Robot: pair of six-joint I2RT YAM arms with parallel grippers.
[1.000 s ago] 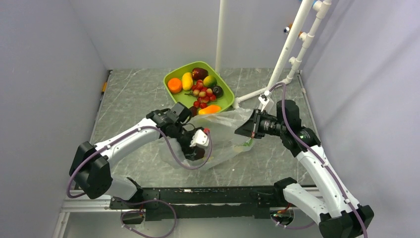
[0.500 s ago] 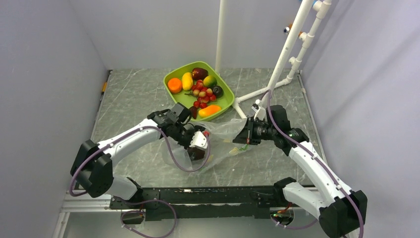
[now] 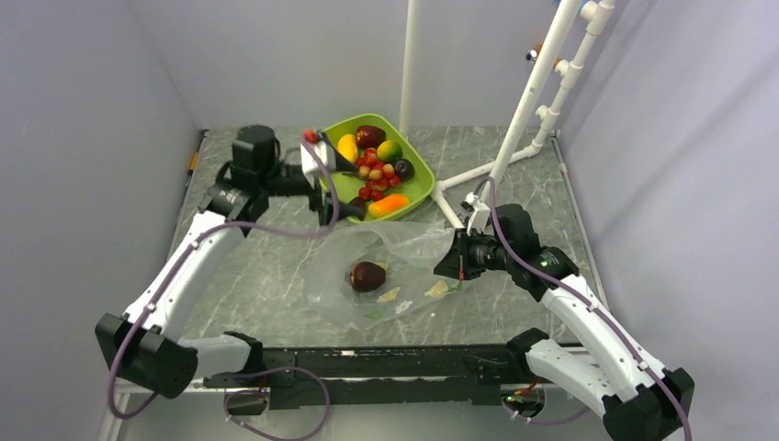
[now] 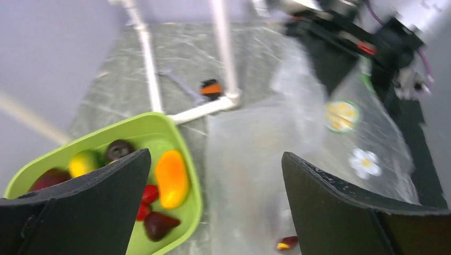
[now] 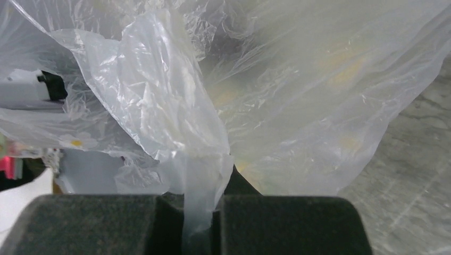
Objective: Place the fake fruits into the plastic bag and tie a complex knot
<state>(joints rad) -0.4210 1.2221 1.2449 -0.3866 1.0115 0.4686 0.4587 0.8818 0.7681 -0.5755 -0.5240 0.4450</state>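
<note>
Plastic bag [image 3: 386, 266] hung clamped in right pincer [image 5: 205, 212]; left pincer [image 4: 216, 159], apart by fruits [image 3: 377, 170], likely needed to grab another.

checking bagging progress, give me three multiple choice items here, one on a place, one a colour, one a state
1. What colour is the tray? A lime green B blue C white
2. Where is the maroon fruit that lies apart from the rest? A in the tray B inside the plastic bag C on the tray's rim
3. How is the right tool? A open B shut on the plastic bag C shut on a fruit
Answers: A, plainly green; B, it shows through the clear plastic; B, plastic is pinched between its fingers.
</note>
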